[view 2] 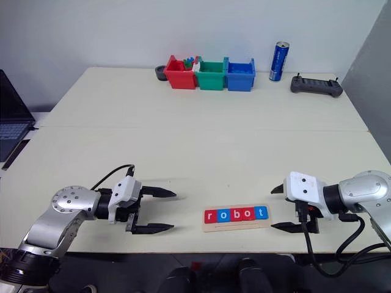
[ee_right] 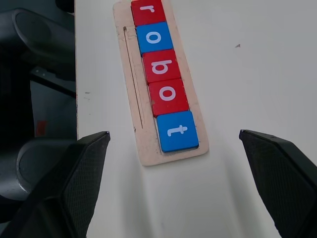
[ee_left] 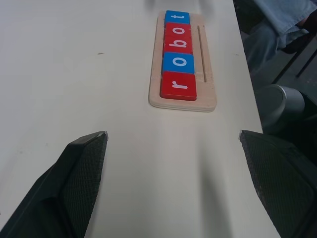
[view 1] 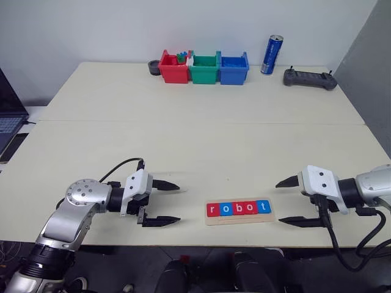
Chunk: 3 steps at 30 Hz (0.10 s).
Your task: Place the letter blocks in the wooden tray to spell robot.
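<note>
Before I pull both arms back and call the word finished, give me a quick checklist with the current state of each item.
1. Five letter blocks sit in the wooden tray: ok.
2. Order reads r, o, b, o, t: ok.
3. Colours run red, blue, red, red, blue; no toy piece mixed in: ok.
4. Left pincer open, holding nothing, apart from the tray: ok.
5. Right pincer open, holding nothing, apart from the t block: ok.
6. Blocks fully seated flat in the slot: cannot tell.
</note>
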Available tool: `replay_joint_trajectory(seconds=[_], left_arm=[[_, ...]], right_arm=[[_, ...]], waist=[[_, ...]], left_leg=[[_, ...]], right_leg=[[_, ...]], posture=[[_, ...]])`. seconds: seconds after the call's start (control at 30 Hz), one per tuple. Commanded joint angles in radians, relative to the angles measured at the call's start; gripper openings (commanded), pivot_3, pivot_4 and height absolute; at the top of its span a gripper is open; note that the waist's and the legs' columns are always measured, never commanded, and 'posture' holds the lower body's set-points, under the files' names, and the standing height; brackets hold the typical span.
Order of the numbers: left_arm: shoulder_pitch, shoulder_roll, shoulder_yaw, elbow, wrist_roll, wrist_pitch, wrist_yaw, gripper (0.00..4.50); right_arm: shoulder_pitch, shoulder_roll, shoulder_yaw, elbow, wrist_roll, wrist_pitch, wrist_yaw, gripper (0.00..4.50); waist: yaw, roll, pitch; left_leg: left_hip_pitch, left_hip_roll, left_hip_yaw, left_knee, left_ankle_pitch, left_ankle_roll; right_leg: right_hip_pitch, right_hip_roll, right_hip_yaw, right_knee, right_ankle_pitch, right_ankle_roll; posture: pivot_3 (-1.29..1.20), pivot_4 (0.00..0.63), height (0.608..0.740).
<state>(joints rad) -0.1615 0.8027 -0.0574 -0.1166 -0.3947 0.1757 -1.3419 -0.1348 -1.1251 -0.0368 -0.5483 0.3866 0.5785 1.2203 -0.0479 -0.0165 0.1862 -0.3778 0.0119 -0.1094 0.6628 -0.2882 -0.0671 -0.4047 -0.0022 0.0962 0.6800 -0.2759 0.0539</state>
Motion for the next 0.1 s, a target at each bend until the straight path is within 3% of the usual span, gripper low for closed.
replay_joint_trajectory(seconds=[0.03, 0.1], left_arm=[[-0.010, 0.011, 0.026, -0.022, -0.012, -0.029, -0.011, 4.50], [-0.009, 0.012, 0.025, -0.018, -0.013, -0.042, -0.022, 4.50]], right_arm=[[0.001, -0.013, -0.033, -0.027, 0.021, -0.001, -0.002, 4.48], [0.002, -0.012, -0.032, -0.029, 0.023, 0.002, -0.005, 4.48]], waist=[[0.000, 0.000, 0.000], [0.000, 0.000, 0.000]], left_leg=[[0.000, 0.000, 0.000, 0.000, 0.000, 0.000], [0.000, 0.000, 0.000, 0.000, 0.000, 0.000]], right_leg=[[0.000, 0.000, 0.000, 0.000, 0.000, 0.000], [0.000, 0.000, 0.000, 0.000, 0.000, 0.000]], posture=[[0.00, 0.150, 0.740], [0.00, 0.150, 0.740]])
